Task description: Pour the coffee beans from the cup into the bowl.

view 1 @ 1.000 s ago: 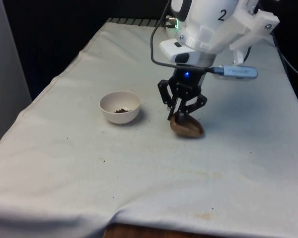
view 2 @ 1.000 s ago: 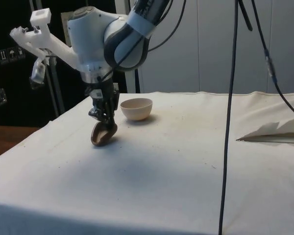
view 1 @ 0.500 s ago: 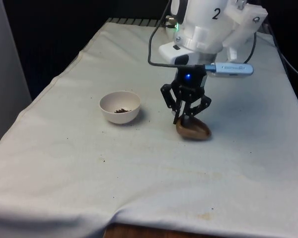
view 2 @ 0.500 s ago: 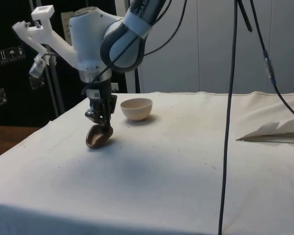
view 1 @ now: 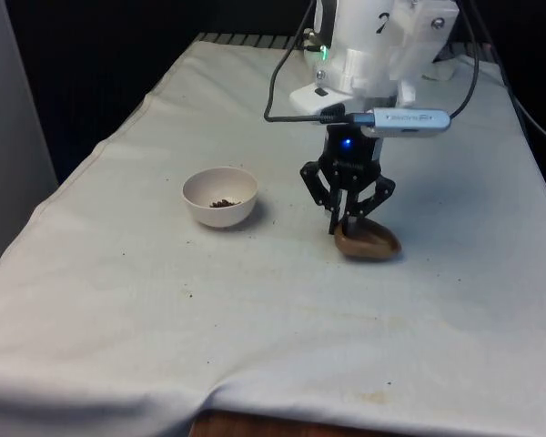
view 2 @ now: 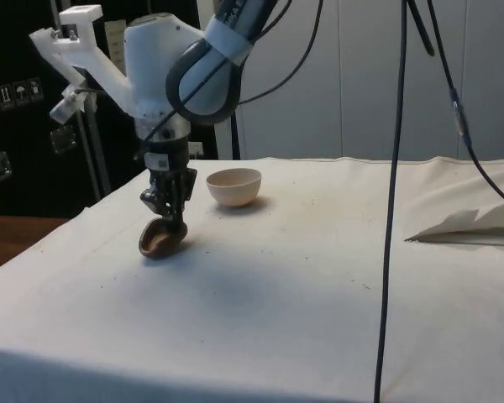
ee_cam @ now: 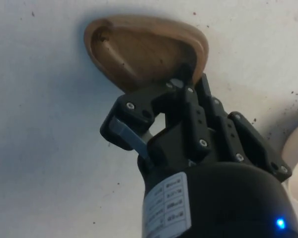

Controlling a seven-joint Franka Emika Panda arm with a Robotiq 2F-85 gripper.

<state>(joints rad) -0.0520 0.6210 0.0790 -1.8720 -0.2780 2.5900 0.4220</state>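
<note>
Your gripper point(view 1: 349, 223) pinches the rim of the wooden cup point(view 1: 368, 242), tilted low on the cloth; the bowl point(view 1: 219, 196) with beans lies well apart toward the front view's left

White glossy arm point(view 2: 164, 71), black cables point(view 1: 287, 68), black pincer point(view 1: 347, 221)

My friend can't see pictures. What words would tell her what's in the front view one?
A black gripper holds a brown wooden cup by its rim, tipped over low on the white tablecloth. Toward the front view's left, apart from the cup, sits a small white bowl with a few coffee beans inside.
</note>
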